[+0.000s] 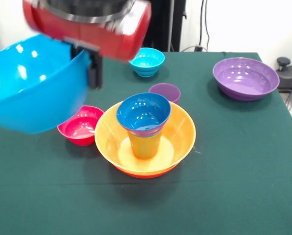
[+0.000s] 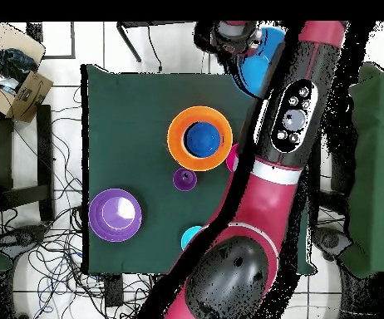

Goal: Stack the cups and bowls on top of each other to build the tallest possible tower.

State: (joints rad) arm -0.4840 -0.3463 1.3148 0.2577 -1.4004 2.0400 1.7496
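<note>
From the front, the hand grips the sky-blue bowl by its rim, high left of the tower: yellow bowl, yellow cup, dark-blue bowl. Set down off-centre, it could topple that narrow stack. From overhead, the arm hides the magenta bowl.

The tower stands at frame centre: a small bowl on a cup inside the base bowl. Left of it lies another small bowl; a large bowl occupies the upper right.
</note>
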